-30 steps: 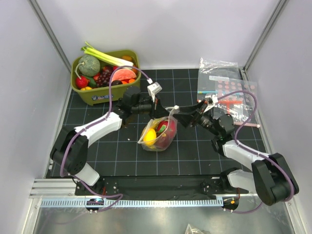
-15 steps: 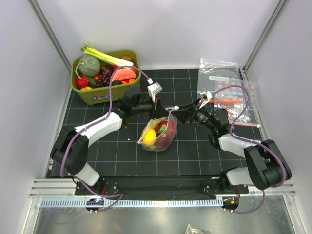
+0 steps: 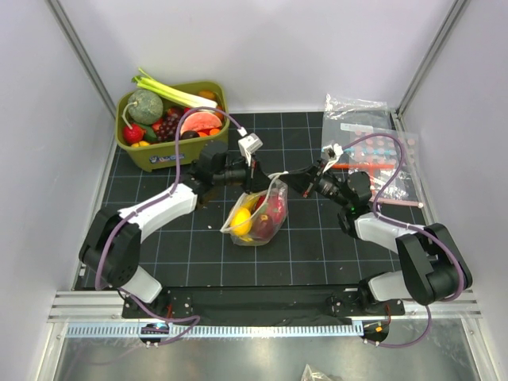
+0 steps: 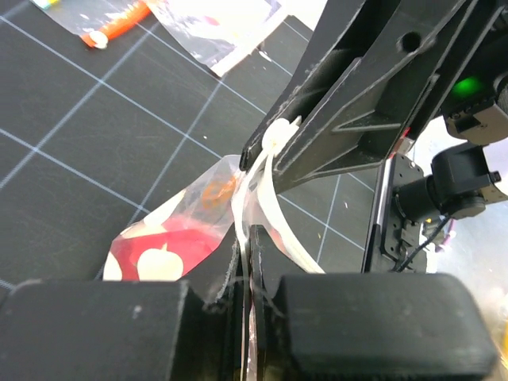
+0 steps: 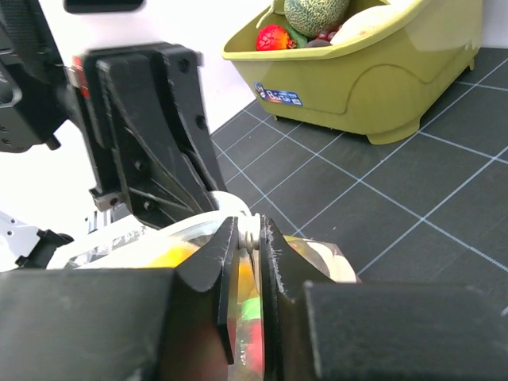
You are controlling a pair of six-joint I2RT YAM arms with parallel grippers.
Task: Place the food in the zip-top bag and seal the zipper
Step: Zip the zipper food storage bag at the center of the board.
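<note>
Zip-top bag: x1, centre of the black grid mat, hanging by its mouth edge between the two grippers; cannot tell whether the bottom touches the mat. Food: already inside the bag. From the top: one yellow piece, one red piece, some orange between them; cannot get an exact count through the film. Grippers: x2, tip to tip at the bag mouth. Left gripper: jaws almost fully closed, only film thickness between the pads, pinching the zipper near the right end of the mouth. Right gripper: same, jaws nearly together, white strip clamped between them at the right end. Left wrist view only: zipper strip curving from own jaws up to the right gripper's fingers, red and orange pieces under the cream-dotted film below, corner of the spare bags at top of frame. Right wrist view only: left gripper head-on just beyond own jaws, yellow and red-green blur of food right under the pinch, side label on the green bin, a melon and a red fruit on its heap. Top view only: full bag outline, bin x1 at rear left heaped with more toy produce, spare clear bags with pink-red dots at rear right, at least two, exact count unclear.
</note>
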